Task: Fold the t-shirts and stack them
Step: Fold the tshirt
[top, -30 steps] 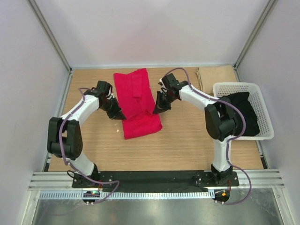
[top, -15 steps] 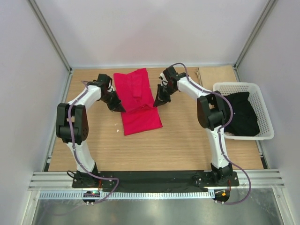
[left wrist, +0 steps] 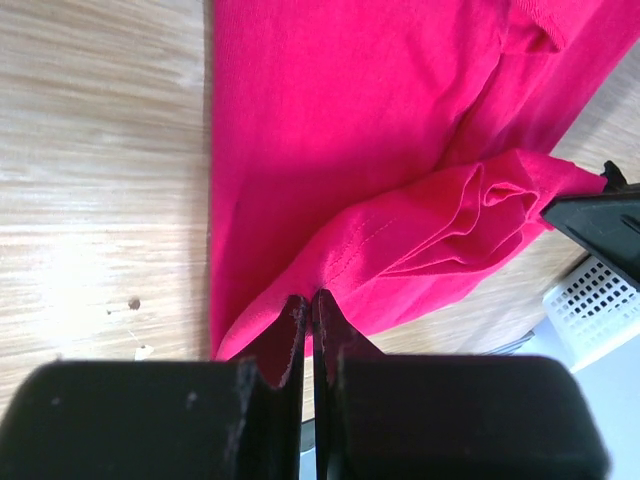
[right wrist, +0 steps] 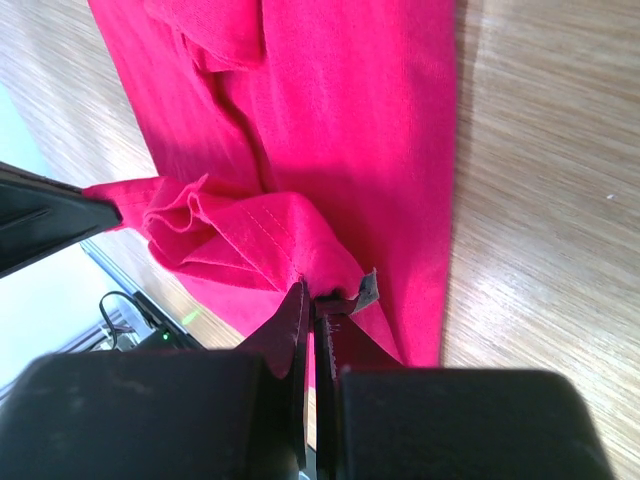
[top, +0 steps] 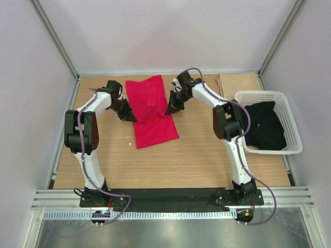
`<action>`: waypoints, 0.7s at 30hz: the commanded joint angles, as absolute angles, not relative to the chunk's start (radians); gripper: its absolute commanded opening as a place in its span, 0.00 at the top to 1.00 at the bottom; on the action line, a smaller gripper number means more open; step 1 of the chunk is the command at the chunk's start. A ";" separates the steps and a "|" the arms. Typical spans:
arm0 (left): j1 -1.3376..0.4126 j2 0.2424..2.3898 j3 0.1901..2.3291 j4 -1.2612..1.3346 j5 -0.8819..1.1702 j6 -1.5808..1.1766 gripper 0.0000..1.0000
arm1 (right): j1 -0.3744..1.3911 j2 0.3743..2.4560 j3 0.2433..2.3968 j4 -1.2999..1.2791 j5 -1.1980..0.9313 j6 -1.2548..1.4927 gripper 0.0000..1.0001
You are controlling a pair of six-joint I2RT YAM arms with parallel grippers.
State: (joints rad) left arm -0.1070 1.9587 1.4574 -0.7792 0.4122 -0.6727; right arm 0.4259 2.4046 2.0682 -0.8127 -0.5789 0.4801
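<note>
Crimson cloth is pinched shut in both claws. The left gripper [left wrist: 308, 300] holds one side of a raised fold and the right gripper [right wrist: 312, 295] the other. The t-shirt [top: 152, 111] lies on the wooden table [top: 207, 150], its long axis running near to far, the near end leaning slightly right.

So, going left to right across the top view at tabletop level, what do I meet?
The left gripper, shut on the shirt's edge → bright crimson red cloth t-shirt → right gripper, shut on it too → white plastic lattice basket.
</note>
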 commanded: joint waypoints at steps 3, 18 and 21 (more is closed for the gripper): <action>-0.098 1.982 1.509 -0.775 0.437 -0.675 1.00 | 0.416 2.410 2.120 -0.818 -0.597 0.492 0.99; -0.075 2.019 1.542 -0.747 0.433 -0.712 1.00 | 0.393 2.444 2.155 -0.789 -0.621 0.511 0.99; -0.069 2.026 1.551 -0.746 0.431 -0.716 1.00 | 0.391 2.453 2.161 -0.782 -0.629 0.517 0.99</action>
State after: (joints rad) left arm -0.0849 2.0186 1.5097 -0.7658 0.4122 -0.7044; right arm 0.3962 2.4531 2.1162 -0.8093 -0.5987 0.4995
